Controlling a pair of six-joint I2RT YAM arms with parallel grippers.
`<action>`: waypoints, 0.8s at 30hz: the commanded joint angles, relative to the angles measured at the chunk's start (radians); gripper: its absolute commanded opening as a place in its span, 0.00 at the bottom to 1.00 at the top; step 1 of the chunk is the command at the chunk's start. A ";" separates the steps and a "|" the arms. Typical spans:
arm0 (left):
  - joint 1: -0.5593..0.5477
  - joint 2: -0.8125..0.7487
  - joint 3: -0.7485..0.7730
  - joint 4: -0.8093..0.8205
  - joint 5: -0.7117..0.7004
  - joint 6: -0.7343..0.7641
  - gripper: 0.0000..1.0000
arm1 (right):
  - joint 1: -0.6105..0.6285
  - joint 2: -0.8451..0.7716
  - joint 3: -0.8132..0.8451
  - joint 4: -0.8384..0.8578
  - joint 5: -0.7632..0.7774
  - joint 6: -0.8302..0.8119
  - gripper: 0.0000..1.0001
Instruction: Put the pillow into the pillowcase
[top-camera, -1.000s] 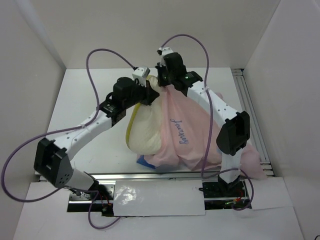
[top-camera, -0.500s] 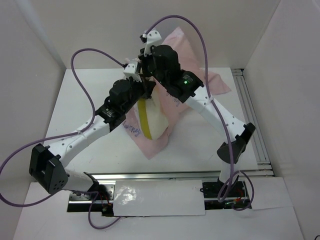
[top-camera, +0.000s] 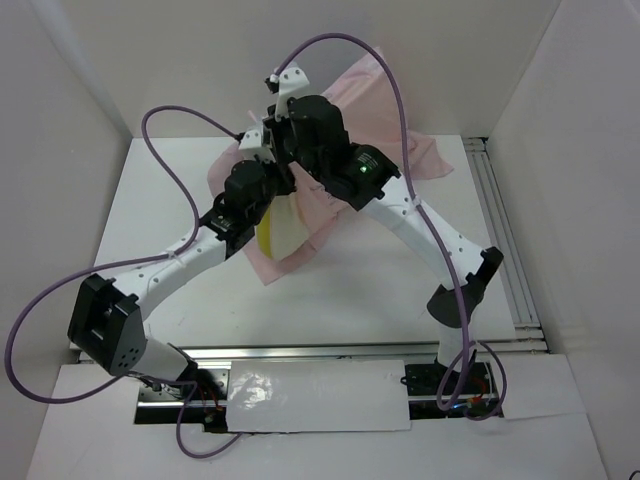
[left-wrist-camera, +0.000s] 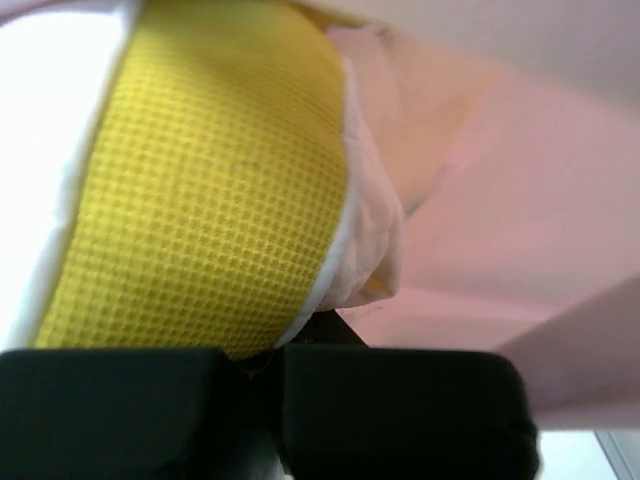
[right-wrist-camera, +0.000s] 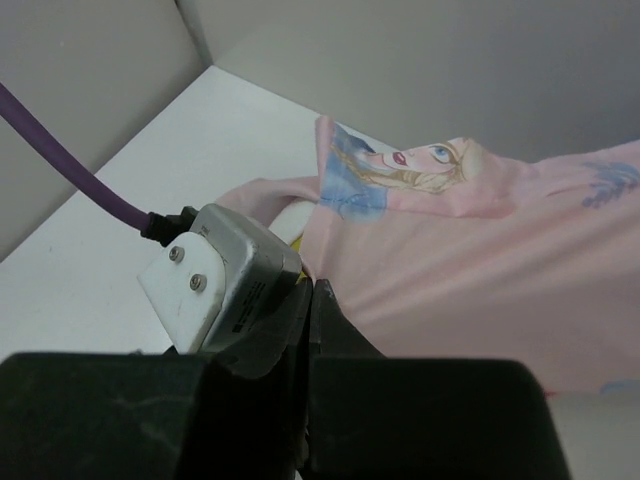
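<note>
The pillow (top-camera: 272, 228) is cream with a yellow mesh band and hangs under my two raised grippers at the back centre. Only its lower part shows below the pink pillowcase (top-camera: 395, 150), which drapes over it and trails to the back right. My left gripper (top-camera: 283, 188) is shut on the pillow's yellow edge (left-wrist-camera: 200, 190), with pink pillowcase fabric (left-wrist-camera: 520, 220) beside it. My right gripper (right-wrist-camera: 314, 290) is shut on the pillowcase's edge (right-wrist-camera: 470, 250), right against the left wrist's camera housing (right-wrist-camera: 215, 270). The Elsa print (right-wrist-camera: 400, 170) shows on a folded part.
White walls enclose the table (top-camera: 170, 200) at the back and on both sides. A metal rail (top-camera: 505, 240) runs along the right edge. Purple cables (top-camera: 175, 180) loop above both arms. The arm bases stand at the near edge.
Both grippers have lifted and moved back and left together. The pillowcase has swung off the near right of the table to the back. More pink fabric covers the pillow; less cream shows.
</note>
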 joint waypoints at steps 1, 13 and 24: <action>0.013 -0.035 -0.062 0.122 -0.012 -0.047 0.00 | 0.058 -0.005 0.033 0.105 -0.186 0.080 0.00; 0.046 -0.077 -0.076 -0.037 0.046 -0.080 0.29 | -0.134 0.136 0.028 0.097 -0.384 0.206 0.15; 0.078 0.003 -0.006 -0.313 0.112 -0.133 0.82 | -0.179 0.118 -0.064 0.035 -0.220 0.186 0.94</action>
